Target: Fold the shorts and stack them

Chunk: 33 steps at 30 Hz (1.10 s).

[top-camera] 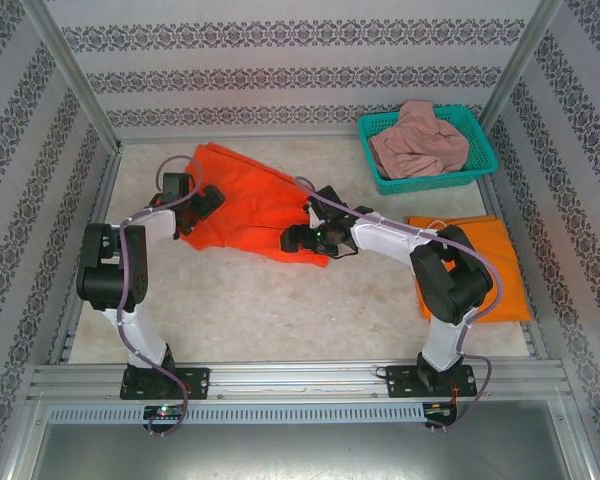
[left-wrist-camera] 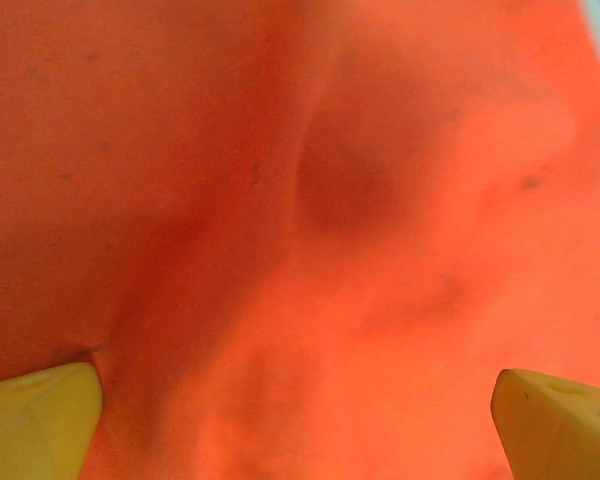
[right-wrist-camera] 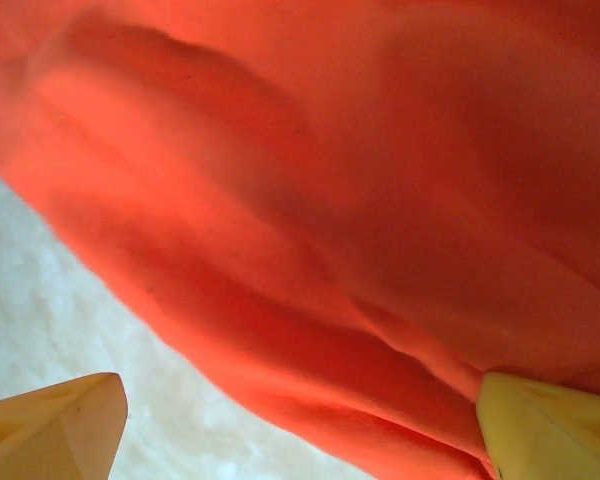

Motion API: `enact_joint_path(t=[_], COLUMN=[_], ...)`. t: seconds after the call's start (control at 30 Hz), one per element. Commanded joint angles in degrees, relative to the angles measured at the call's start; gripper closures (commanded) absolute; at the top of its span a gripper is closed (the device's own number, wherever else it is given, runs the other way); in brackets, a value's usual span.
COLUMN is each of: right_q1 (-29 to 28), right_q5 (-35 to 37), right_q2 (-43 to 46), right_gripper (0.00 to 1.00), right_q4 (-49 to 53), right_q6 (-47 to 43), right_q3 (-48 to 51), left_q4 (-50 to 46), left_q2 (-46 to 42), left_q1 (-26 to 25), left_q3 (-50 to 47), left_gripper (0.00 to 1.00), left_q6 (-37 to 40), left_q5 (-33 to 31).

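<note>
- Seen from above, the two arm bases stand nearest, at 6 o'clock on the edge of the tabletop [top-camera: 280, 310].
- The red-orange shorts [top-camera: 250, 200] lie spread out toward 11 o'clock. The left gripper [top-camera: 205, 205] is over their 9 o'clock edge and the right gripper [top-camera: 298, 238] is at their 5 o'clock corner.
- The bright orange shorts [top-camera: 500, 265] lie folded flat at 3 o'clock, partly under the right arm. The pink shorts [top-camera: 420, 140] are heaped in the teal basket [top-camera: 435, 183] at 1 o'clock.
- Left wrist view: the jaws stand wide apart, with the yellow fingers [left-wrist-camera: 40, 420] at 7 and 5 o'clock and red-orange cloth between them.
- Right wrist view: the jaws are apart. Red-orange cloth runs from 12 to 5 o'clock, with bare tabletop at 8 o'clock, and the 5 o'clock finger [right-wrist-camera: 550, 430] meets the cloth's edge.
</note>
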<state>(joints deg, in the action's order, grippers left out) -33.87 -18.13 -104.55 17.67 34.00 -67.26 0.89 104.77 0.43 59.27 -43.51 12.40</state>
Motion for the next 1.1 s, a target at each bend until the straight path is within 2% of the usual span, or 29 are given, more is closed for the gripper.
enact_joint_path(t=[0.0,0.17,0.37,0.5,0.63,0.73,0.87,0.93,0.97,1.07], right_q1=[2.19,5.28,7.54,7.92,9.16,11.86,14.10,14.16,14.18,14.22], right_q5=[-0.46,-1.45,-1.90,2.55,6.56,5.73,3.85,3.98,3.83,2.77], right_q2=[-0.42,1.80,8.50,15.28,19.94,20.72,19.01,17.09,15.67,11.88], right_gripper=[0.09,0.09,0.08,0.05,0.02,0.02,0.02,0.04,0.06,0.14], right_q4=[2.66,5.03,6.04,7.86,7.79,6.63,5.55,5.20,5.09,4.61], right_q6=[-2.37,-5.47,-9.89,-12.61,-13.61,-12.07,-9.41,-8.65,-7.77,-4.79], right_q3=[1.92,4.17,6.89,7.04,7.81,8.43,7.86,7.26,6.80,5.71], left_q4=[2.38,1.46,-0.63,-6.89,-9.10,-7.33,-3.55,-2.60,-1.91,0.79], left_q2=[-2.01,-9.98,-26.73,-38.09,-43.34,-42.28,-34.86,-29.67,-26.82,-18.62], left_q1=[0.02,0.01,-1.62,-3.40,-7.21,-12.91,-22.40,-26.30,-28.10,-31.70], left_q3=[-4.77,-14.58,-25.38,-24.16,-20.61,-17.71,-12.48,-9.30,-7.96,-4.94], left_gripper=[0.00,0.00,0.00,0.00,0.00,0.01,0.10,0.22,0.31,0.46], left_q6=[-1.15,-1.69,-3.20,-1.48,-0.09,-1.25,-2.95,-3.87,-4.51,-6.77], left_q5=[-3.04,-5.21,-4.49,-3.89,-2.49,-1.49,-1.74,-1.88,-2.03,-1.44])
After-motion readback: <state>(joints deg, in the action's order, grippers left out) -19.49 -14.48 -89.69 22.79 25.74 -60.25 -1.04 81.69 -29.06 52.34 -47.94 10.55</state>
